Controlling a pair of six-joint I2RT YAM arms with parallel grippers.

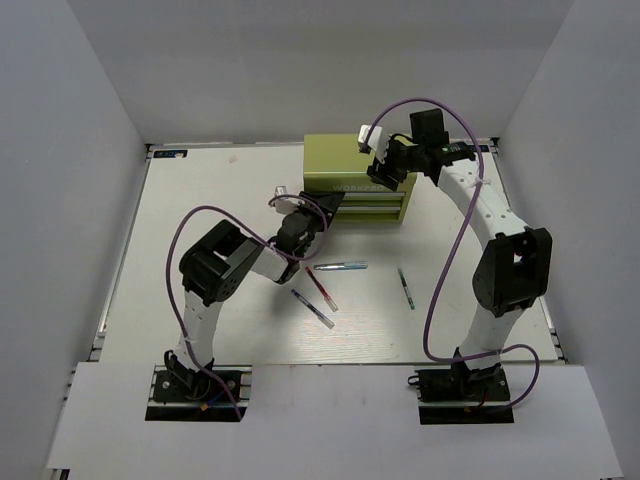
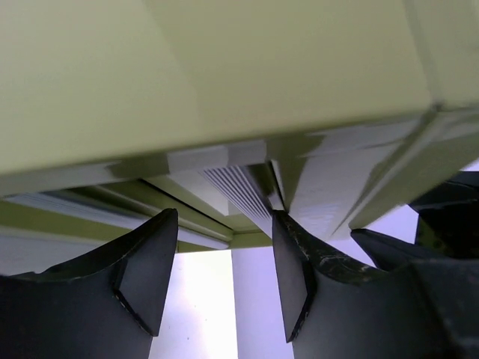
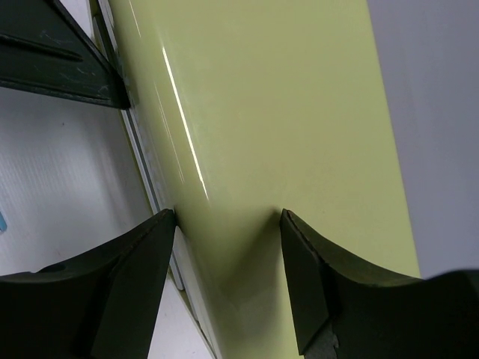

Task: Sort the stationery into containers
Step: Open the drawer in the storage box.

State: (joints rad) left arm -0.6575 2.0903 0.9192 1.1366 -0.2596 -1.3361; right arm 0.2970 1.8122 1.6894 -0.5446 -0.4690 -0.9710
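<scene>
The yellow-green chest (image 1: 340, 160) stands at the back middle of the table. My left gripper (image 1: 327, 209) is open and empty at the chest's left front corner, level with the drawers; in the left wrist view (image 2: 224, 273) the drawer fronts (image 2: 224, 90) fill the space just above the fingers. My right gripper (image 1: 384, 176) is open, its fingertips on the chest's top near the front edge; the right wrist view (image 3: 228, 254) shows the lid (image 3: 284, 112). Four pens lie in front: pale blue-silver (image 1: 340, 266), red with a white end (image 1: 320, 288), dark grey (image 1: 312, 308), dark teal (image 1: 405, 288).
White walls close in the table on the left, back and right. The table's front edge (image 1: 330, 362) runs just beyond the arm bases. Purple cables loop off both arms. My left gripper's dark fingers (image 3: 52, 52) show at the top left of the right wrist view.
</scene>
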